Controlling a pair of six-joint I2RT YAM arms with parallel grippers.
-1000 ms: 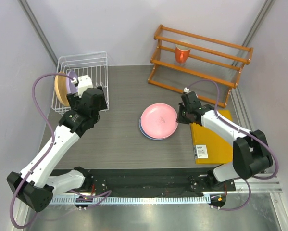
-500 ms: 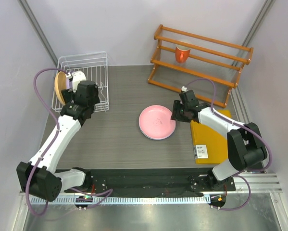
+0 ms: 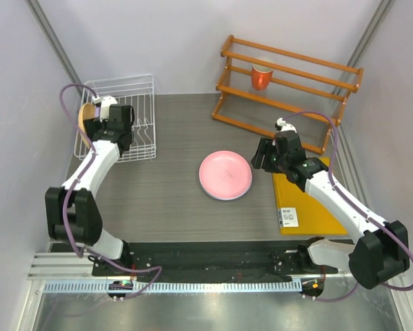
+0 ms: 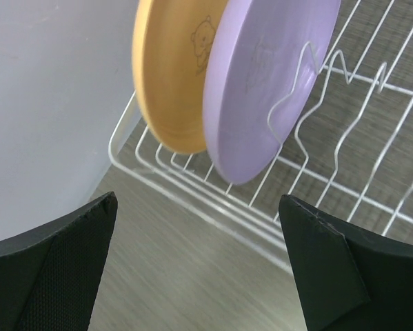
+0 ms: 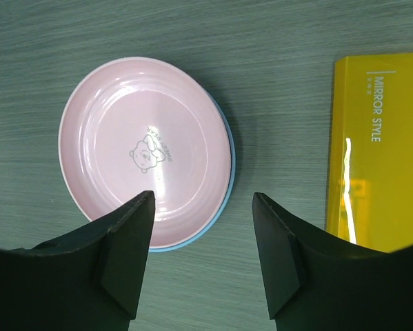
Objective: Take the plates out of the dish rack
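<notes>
At worktop centre, the right tool has opened, freeing the pink plate; the empty left tool, wide open, nears the ten-o'clock rack.

**One legible phrase: "MIRROR STYLE"**

Seen from the right wrist camera, the words "MIRROR STYLE" stand in white capitals on the flat, glossy yellow rectangular package at the right of the table. The letters run lengthwise along one edge, beside a thin white line. In the top view, a small white label sits at the package's near left corner, and its dark code-like marks are too small to read. The round pink plastic plate at mid-table bears a small printed bear with a line of tiny lettering, illegible. At the far left, the upright round orange-yellow plastic plate shows a bear drawing. The round lilac plastic plate beside it carries a faint print that cannot be read.
</notes>
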